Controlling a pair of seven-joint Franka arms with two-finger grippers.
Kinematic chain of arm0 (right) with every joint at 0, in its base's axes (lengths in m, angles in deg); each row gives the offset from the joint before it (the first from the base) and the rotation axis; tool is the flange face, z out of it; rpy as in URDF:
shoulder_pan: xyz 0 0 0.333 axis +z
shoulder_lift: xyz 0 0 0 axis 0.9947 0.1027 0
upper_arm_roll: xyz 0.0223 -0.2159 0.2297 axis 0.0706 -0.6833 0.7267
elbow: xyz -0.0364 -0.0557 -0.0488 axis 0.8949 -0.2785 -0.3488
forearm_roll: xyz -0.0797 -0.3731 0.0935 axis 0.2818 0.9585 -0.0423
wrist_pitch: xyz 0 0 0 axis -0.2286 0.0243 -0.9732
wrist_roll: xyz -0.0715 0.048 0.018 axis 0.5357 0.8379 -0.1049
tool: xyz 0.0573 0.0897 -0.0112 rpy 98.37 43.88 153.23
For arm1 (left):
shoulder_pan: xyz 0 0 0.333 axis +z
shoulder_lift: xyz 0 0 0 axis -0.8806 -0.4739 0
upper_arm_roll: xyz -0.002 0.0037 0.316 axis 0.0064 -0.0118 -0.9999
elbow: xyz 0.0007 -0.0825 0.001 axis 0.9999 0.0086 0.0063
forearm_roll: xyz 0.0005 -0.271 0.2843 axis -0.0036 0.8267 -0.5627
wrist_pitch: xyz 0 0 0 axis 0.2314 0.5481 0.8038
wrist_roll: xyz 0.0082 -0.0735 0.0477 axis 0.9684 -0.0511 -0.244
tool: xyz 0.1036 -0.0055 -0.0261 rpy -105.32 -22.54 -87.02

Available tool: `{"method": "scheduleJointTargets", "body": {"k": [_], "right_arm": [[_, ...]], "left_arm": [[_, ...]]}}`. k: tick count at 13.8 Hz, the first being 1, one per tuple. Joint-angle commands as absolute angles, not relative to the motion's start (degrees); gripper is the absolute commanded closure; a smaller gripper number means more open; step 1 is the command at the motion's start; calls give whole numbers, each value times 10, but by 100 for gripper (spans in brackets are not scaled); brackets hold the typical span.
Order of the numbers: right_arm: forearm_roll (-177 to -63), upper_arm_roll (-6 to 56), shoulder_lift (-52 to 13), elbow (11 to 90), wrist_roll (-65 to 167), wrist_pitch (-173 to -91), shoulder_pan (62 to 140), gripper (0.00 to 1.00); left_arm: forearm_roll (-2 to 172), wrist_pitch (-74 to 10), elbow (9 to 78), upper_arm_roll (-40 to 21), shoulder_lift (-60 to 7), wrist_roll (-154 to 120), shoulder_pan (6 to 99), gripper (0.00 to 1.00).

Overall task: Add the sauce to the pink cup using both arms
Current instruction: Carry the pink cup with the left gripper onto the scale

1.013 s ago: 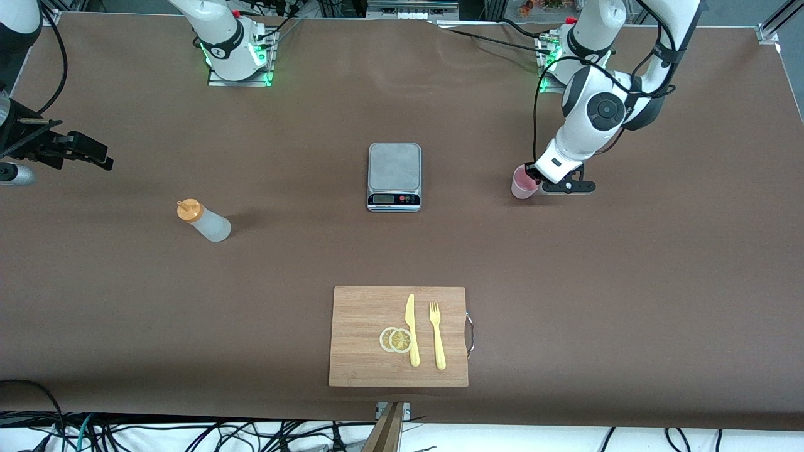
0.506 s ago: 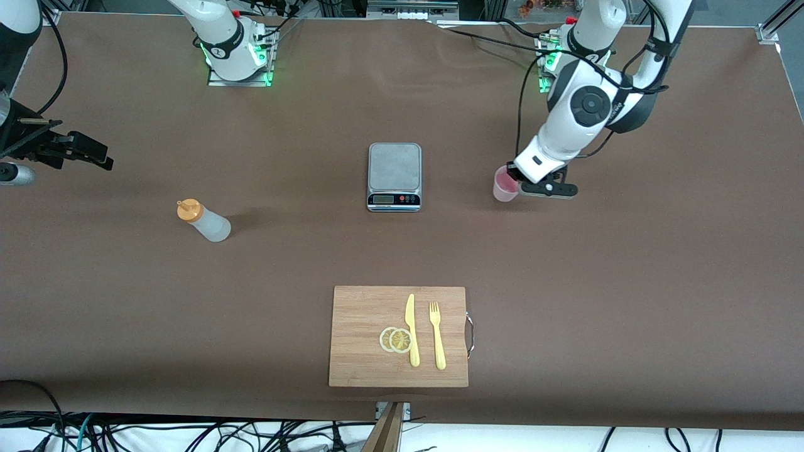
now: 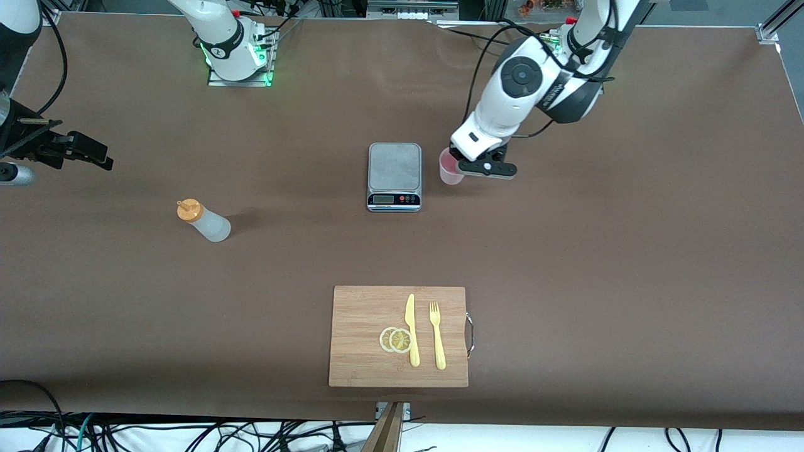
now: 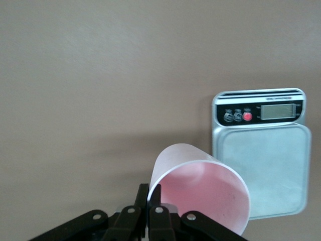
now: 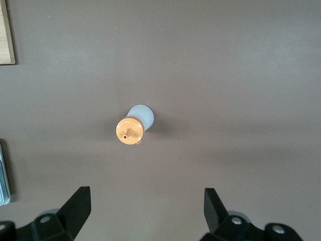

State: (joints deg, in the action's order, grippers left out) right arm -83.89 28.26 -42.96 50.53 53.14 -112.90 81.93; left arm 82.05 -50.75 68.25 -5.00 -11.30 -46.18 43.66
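Note:
The pink cup (image 3: 448, 171) hangs beside the grey scale (image 3: 394, 164), on the side toward the left arm's end. My left gripper (image 3: 462, 164) is shut on the cup's rim, with one finger inside and one outside. In the left wrist view the cup (image 4: 200, 188) tilts away from the gripper (image 4: 149, 195), with the scale (image 4: 263, 168) next to it. The sauce bottle (image 3: 205, 221), whitish with an orange cap, stands upright toward the right arm's end. My right gripper (image 3: 93, 156) waits open above the table near that end. The bottle (image 5: 134, 125) shows ahead of the gripper (image 5: 146, 202) in the right wrist view.
A wooden cutting board (image 3: 361, 314) lies near the front edge. On it are a yellow knife (image 3: 411, 329), a yellow fork (image 3: 436, 336) and two lemon slices (image 3: 396, 339). Brown table cover spreads between the bottle and the scale.
My left arm has carried the pink cup across the table toward the scale, and it now hangs right beside it. The right arm and the bottle have not moved.

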Motion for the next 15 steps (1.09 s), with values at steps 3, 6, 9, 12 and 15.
{"method": "scheduleJointTargets", "body": {"k": [3,6,9,12,15], "right_arm": [[-841,285,-424,491,534,-1117,816,0],[-841,284,-424,490,534,-1117,816,0],[-841,284,-424,491,534,-1117,816,0],[-841,285,-424,491,534,-1117,816,0],[-841,284,-424,491,534,-1117,816,0]], "left_arm": [[829,-503,588,-54,-193,-571,369,100],[826,-503,541,-56,-240,-612,329,100],[817,-503,515,-58,-271,-635,304,100],[783,-504,504,-57,-288,-658,296,100],[774,-504,489,-62,-298,-656,297,100]]}}
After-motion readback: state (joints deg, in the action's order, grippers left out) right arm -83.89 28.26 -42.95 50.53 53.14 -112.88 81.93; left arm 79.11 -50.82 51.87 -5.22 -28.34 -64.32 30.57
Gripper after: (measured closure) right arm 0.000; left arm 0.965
